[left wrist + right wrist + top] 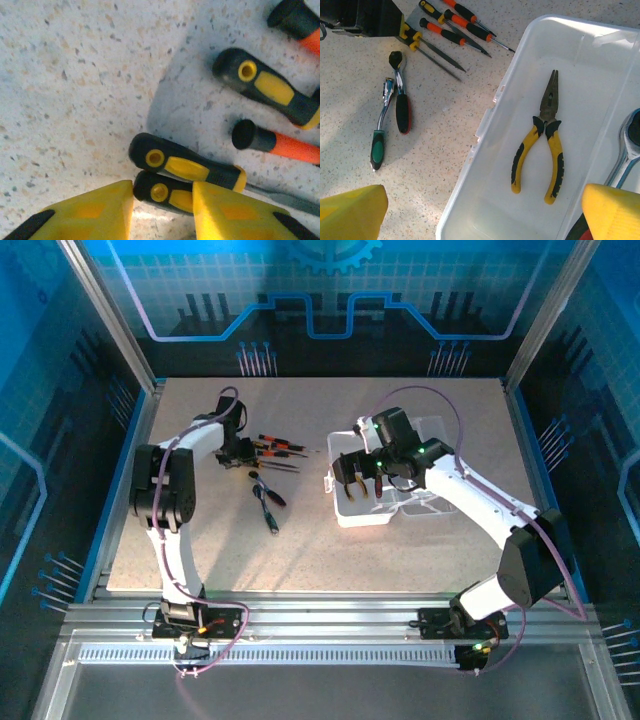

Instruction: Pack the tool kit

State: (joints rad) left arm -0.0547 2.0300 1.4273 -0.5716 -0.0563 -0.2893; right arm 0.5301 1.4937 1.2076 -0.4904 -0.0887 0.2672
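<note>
The clear plastic case [352,517] of the tool kit lies open right of centre, with its left part under my right wrist. Yellow-handled pliers [545,145] lie flat inside it, and a chrome ratchet [626,150] sits at its right side. My right gripper [482,220] hangs open above the case's left edge with nothing between its fingers. My left gripper [162,210] is down on the table at the row of screwdrivers [275,450]. Its jaws are closing around the butt of a black-and-yellow screwdriver handle [165,192]. A second one [192,167] lies touching it.
More handles lie beside the left gripper: another black-and-yellow one [270,87] and three black-and-orange ones [282,145]. Two ratchets, one red-and-black [402,107] and one green-handled [377,142], lie on the speckled table in front of the screwdrivers. Frame posts and blue walls ring the table.
</note>
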